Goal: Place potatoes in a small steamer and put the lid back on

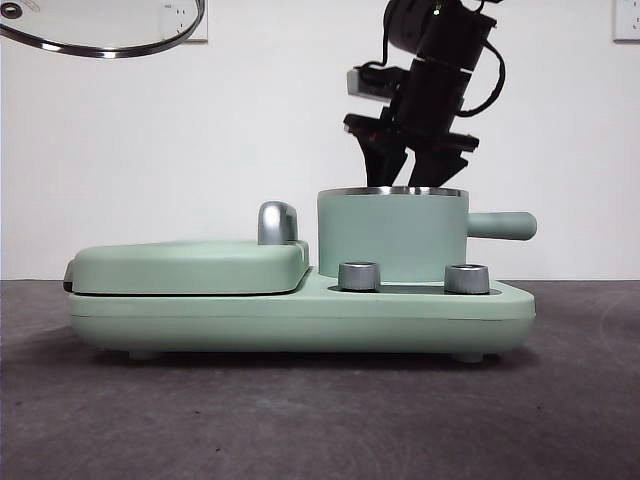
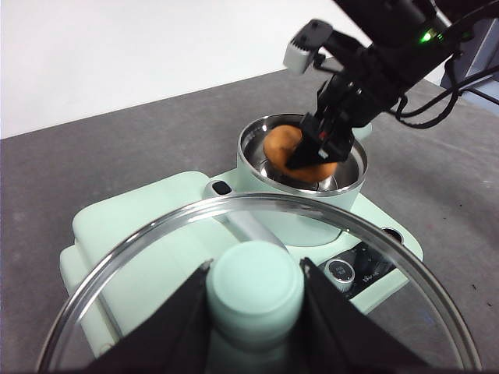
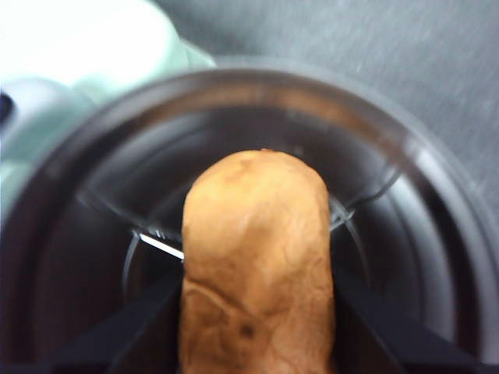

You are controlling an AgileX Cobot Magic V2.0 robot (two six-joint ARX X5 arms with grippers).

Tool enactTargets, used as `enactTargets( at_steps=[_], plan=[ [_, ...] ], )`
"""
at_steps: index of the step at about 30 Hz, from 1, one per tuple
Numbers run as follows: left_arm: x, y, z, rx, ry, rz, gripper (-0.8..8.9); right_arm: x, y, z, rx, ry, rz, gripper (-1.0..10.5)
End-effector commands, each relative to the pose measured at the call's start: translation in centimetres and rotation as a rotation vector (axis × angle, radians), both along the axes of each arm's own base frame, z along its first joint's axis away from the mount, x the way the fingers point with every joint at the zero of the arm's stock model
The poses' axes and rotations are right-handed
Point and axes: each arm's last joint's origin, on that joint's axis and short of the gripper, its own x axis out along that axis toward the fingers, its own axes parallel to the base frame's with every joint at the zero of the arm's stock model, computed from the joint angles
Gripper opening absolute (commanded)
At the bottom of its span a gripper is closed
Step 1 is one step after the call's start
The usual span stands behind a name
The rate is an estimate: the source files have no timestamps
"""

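Observation:
The small steamer [image 1: 392, 235] stands on the right of a green appliance, with its side handle [image 1: 503, 226] pointing right. My right gripper [image 1: 406, 165] reaches down into it and is shut on the potato [image 2: 285, 145], an orange-brown lump low inside the steel rim [image 2: 251, 160]. The right wrist view shows the potato [image 3: 257, 249] between the jaws of my right gripper [image 3: 257, 312], over the pot's floor. In the front view the pot's wall hides the potato. My left gripper [image 2: 255, 270] is shut on the knob [image 2: 255, 292] of the glass lid [image 2: 312, 206]. It holds the lid [image 1: 100, 40] high at the upper left.
The appliance base [image 1: 300, 312] carries a flat hinged grill plate [image 1: 190, 265] with a chrome handle [image 1: 277, 222] on its left half. Two steel dials [image 1: 359, 276] [image 1: 467, 278] stand in front of the pot. The dark table [image 1: 320, 420] runs to a white wall.

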Motion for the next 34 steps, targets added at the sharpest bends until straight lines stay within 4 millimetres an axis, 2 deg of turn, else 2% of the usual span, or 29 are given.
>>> enactTargets(
  at_steps=[1,3,5,7,8,10,13,15,18,21,23,27,34],
  plan=[
    [-0.1,0.0,0.7,-0.005,-0.045,-0.004,0.14,0.6,0.5,-0.5,-0.008,0.001,0.014,1.9],
    [-0.1,0.0,0.7,-0.005,-0.045,-0.004,0.14,0.6,0.5,-0.6,-0.008,0.002,0.015,2.2],
    [-0.1,0.0,0.7,-0.004,-0.043,-0.004,0.14,0.6,0.6,-0.6,-0.007,0.002,0.015,3.6],
    [-0.1,0.0,0.6,-0.002,-0.037,-0.004,0.14,0.6,0.6,-0.3,0.012,-0.005,0.025,3.7],
    [-0.1,0.0,0.6,-0.001,-0.035,-0.004,0.14,0.5,0.6,0.5,0.025,-0.023,0.033,3.7],
    [-0.1,0.0,0.6,0.000,-0.032,-0.004,0.14,-0.4,0.3,3.3,0.053,-0.093,0.038,3.7],
    [-0.1,0.0,0.6,-0.004,-0.030,-0.004,0.14,-4.0,-0.9,9.4,0.106,-0.219,0.052,2.8],
    [-0.1,0.0,0.6,-0.004,-0.030,-0.005,0.14,-6.9,-2.0,12.6,0.131,-0.274,0.060,2.7],
    [-0.1,-0.1,0.6,0.002,-0.035,-0.010,0.14,-10.4,-3.0,14.5,0.145,-0.307,0.074,2.7],
    [-0.1,-0.1,0.6,0.004,-0.038,-0.017,0.14,-14.2,-4.0,14.2,0.158,-0.372,0.082,2.7],
    [0.0,-0.2,0.5,0.008,-0.038,-0.022,0.14,-15.7,-4.5,13.5,0.157,-0.412,0.073,2.7],
    [0.3,-0.5,0.4,0.029,-0.044,-0.043,0.14,-18.7,-5.4,11.0,0.175,-0.460,0.051,2.7],
    [1.6,-2.0,0.1,0.064,-0.099,-0.107,0.13,-22.7,-6.9,6.2,0.200,-0.449,0.016,2.7]
  ],
)
